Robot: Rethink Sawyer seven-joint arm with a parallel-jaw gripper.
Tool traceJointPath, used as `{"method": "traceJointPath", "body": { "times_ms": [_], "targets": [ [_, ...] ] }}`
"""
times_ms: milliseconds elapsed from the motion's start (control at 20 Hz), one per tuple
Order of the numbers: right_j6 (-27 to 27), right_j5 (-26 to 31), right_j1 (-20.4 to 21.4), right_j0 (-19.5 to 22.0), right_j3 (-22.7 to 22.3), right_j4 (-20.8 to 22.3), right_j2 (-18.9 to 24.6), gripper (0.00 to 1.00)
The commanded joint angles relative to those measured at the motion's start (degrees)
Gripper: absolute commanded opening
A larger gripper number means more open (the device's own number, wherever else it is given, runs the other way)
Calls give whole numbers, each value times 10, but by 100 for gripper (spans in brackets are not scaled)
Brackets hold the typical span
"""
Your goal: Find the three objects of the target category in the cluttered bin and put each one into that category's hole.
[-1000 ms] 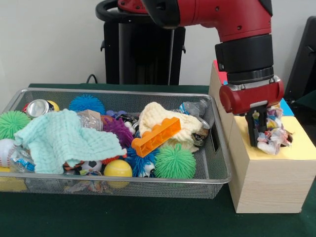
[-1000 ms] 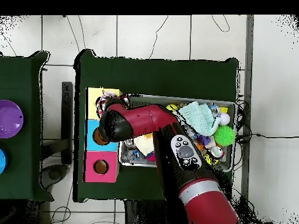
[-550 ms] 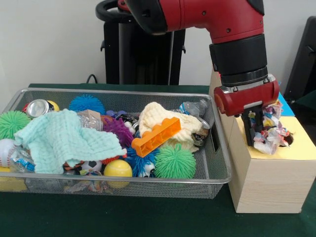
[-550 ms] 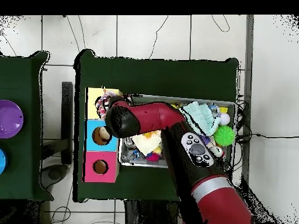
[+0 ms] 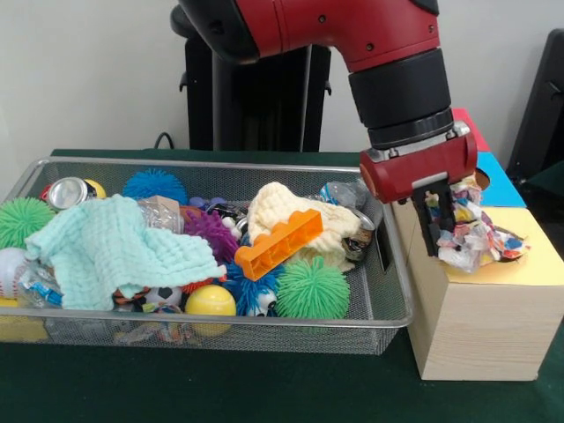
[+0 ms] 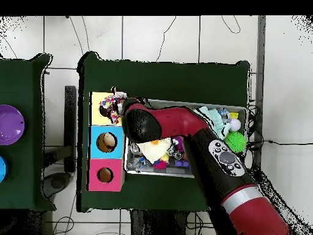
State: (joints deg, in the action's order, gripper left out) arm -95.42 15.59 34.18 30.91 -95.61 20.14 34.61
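While the red and black arm (image 5: 352, 35) reaches down over the right end of the wire bin (image 5: 392, 308), its hand (image 5: 441, 231) is clamped on a crumpled multicoloured wrapper (image 5: 474, 236), a wad of white, pink and blue scraps that bulges out to the right of the black fingers (image 5: 434, 220). The wrapper hangs just above the yellow top of the wooden box (image 5: 480, 326) that stands on the green counter (image 5: 264, 388) right beside the bin; the dark hole in that yellow panel shows only as a sliver behind the wad, so whether the wrapper touches the rim cannot be told. From overhead, the wrapper (image 6: 112, 104) sits over the yellow section (image 6: 98, 99) of the box, with the blue section (image 6: 106, 142) and the pink section (image 6: 104, 175) lined up next to it, each with a round hole. In the bin lie a mint-green cloth (image 5: 115, 251) draped over the left half, a cream knitted cloth (image 5: 295, 216) near the middle, and an orange toy brick (image 5: 278, 244) tilted across the cream cloth. Around them are a green spiky ball (image 5: 312, 288), a purple spiky ball (image 5: 211, 231), a blue spiky ball (image 5: 154, 184), a second green spiky ball (image 5: 19, 220) at the left edge, a yellow ball (image 5: 210, 302) against the near wall, and a crushed can (image 5: 67, 191) in the far left corner.
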Motion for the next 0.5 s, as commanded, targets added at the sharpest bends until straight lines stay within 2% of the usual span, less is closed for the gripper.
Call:
{"method": "traceJointPath", "body": {
  "times_ms": [50,300,500],
  "targets": [
    [22,46,-14,20,-34,11,53,0],
    [20,51,-7,19,-29,13,57,0],
    [33,75,-12,30,-32,1,80,0]
  ]
}}
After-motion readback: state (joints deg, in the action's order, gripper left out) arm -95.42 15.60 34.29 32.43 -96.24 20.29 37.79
